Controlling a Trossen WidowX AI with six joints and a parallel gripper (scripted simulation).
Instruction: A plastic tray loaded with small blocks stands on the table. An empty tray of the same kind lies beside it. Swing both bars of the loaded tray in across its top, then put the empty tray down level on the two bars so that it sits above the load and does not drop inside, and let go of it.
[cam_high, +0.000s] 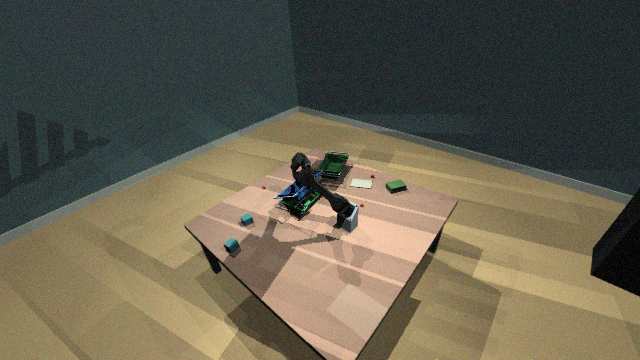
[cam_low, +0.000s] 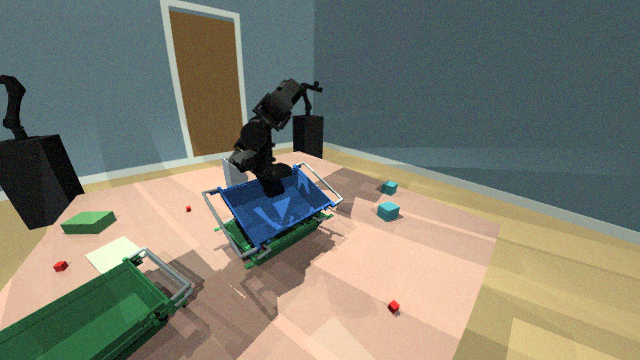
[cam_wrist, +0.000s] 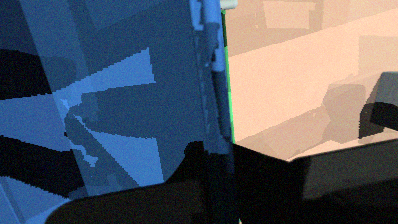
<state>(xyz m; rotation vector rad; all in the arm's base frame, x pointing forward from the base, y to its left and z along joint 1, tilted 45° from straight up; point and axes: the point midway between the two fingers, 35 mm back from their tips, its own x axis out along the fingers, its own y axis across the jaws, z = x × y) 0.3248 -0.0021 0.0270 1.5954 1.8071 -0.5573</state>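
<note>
The empty blue tray (cam_high: 291, 192) (cam_low: 250, 205) (cam_wrist: 175, 110) hangs tilted above the loaded green tray (cam_high: 301, 209) (cam_low: 296, 240), its edge toward the exterior camera lowest and close over the green tray; whether they touch cannot be told. My gripper (cam_low: 274, 189) (cam_wrist: 207, 147) is shut on the blue tray's raised long wall. The blue tray's left bar (cam_low: 216, 217) and right bar (cam_low: 322, 182) stand out over its ends. Small red blocks show in the loaded tray in the top view. The loaded tray's own bars are mostly hidden, so their position cannot be told.
Another green tray (cam_high: 334, 164) (cam_low: 75, 320) with grey bars stands beyond the trays. A green block (cam_high: 396, 186) (cam_low: 89, 222), a pale sheet (cam_high: 361, 183) (cam_low: 112, 254), two teal cubes, loose red cubes and a grey-white box (cam_high: 354, 220) by the arm's base stand on the table.
</note>
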